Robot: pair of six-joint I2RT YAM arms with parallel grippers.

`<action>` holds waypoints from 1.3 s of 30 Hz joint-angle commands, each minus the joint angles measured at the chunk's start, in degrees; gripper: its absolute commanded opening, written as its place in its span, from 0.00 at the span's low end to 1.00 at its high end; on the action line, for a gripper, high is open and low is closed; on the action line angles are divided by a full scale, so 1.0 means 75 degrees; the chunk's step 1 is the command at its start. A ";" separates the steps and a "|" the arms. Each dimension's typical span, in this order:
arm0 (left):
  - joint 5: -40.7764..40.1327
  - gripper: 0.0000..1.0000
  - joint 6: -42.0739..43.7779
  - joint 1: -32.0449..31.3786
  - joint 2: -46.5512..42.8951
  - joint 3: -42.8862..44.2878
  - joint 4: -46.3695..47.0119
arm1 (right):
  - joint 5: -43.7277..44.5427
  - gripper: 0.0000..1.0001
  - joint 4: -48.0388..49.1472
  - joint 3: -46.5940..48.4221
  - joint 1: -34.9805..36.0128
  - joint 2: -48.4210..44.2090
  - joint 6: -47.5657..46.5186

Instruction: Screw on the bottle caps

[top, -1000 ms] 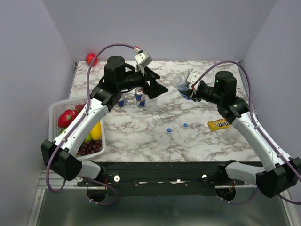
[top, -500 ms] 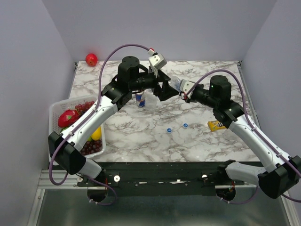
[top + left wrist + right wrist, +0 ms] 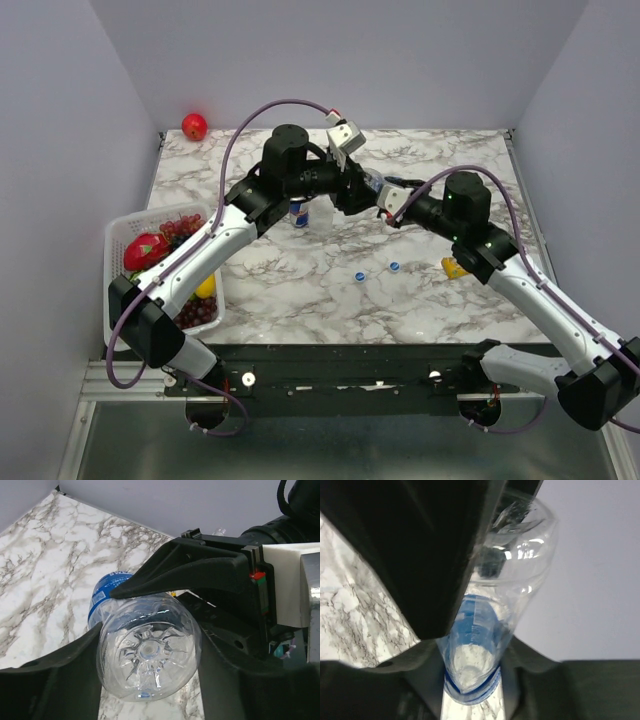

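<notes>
Recording a clear bottle [image 3: 147,655] with a blue label band, lying level in the air above the middle of the marble table [image 3: 450,150], off the surface, ribbed base turned toward the left wrist camera. Noting the right gripper [image 3: 472,655] clamped on it, fingers pressing from both sides by the label band, the bottle wall looking pinched there. Noting the left gripper [image 3: 149,645] at the base end, one finger lying along each side of the base. Failing to make out whether pressing or merely touching, so leaving that grip undetermined. Finding the two grippers nose to nose, a black finger of the right one crossing just over the bottle in the left wrist view.

Logging one blue cap [image 3: 359,276] and a second blue cap [image 3: 394,267] loose on the marble, near each other, on the near side of the held bottle and well apart from it.

Logging a blue-and-silver drink can [image 3: 297,212] upright beside the left arm, a yellow packet [image 3: 455,268] partly hidden beneath the right arm, a white basket [image 3: 108,265] of fruit at the table's left edge, and a red fruit [image 3: 194,126] in the far left corner.
</notes>
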 commanded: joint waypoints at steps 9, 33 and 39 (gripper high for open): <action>-0.0425 0.36 0.3703 0.0191 -0.1229 -0.0372 -0.1453 | 0.0102 1.00 -0.0796 0.2284 -0.1520 0.0130 0.5447; -0.4155 0.31 1.0120 -0.1965 -0.2719 -0.3325 0.0900 | -0.6603 0.99 -0.0539 0.3461 -0.3460 0.4291 1.5303; -0.4073 0.31 1.0307 -0.2059 -0.2566 -0.3303 0.0971 | -0.6217 0.90 -0.0727 0.3379 -0.3413 0.4501 1.5326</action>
